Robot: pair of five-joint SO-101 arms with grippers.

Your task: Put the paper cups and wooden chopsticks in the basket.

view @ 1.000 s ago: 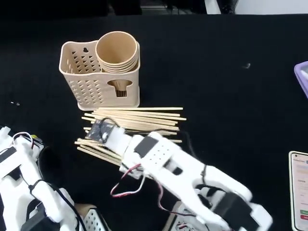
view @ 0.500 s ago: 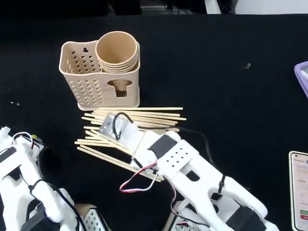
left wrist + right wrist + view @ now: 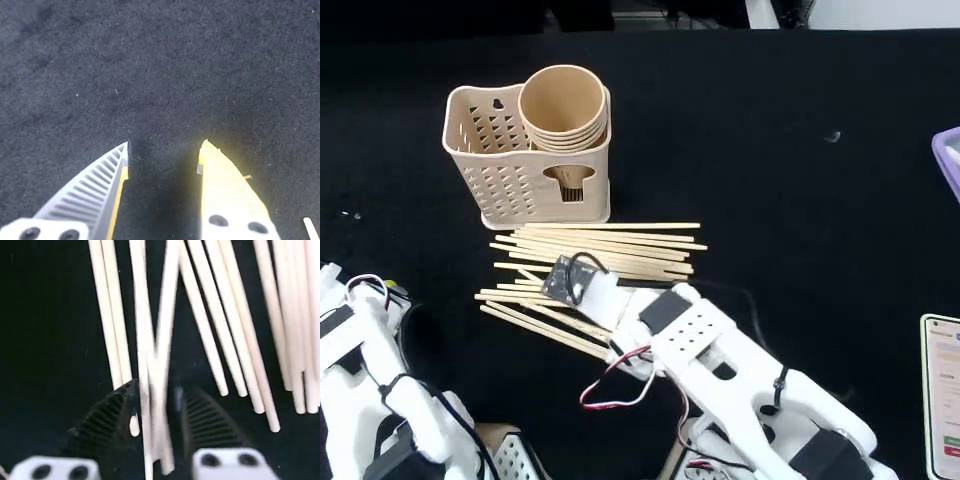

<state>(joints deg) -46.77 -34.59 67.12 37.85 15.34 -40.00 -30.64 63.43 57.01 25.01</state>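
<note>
**Right pincer bites into the chopstick pile**

The wooden chopsticks (image 3: 610, 240) lie loose on the black surface (image 3: 800, 200), fanned out just in front of the basket (image 3: 505, 185), some of them crossing. The paper cups (image 3: 563, 105) are already nested in a stack in the basket's right-hand compartment, and the left compartment looks free.

The right pincer (image 3: 157, 387) is down at the near edge of the pile. From its own camera the jaws look clamped on two or three sticks near their ends, one lying slantwise across the others. Over at the near left corner, the left pincer (image 3: 162, 150) hangs with its jaws apart above bare cloth, holding nothing.

For my money the trick now is a clean lift. That crossed stick could lever its neighbours about or slip free, so come straight up and clear the pile before swinging. An end grip will let the sticks droop, so tip them upright over the free compartment and only then let go.
</note>
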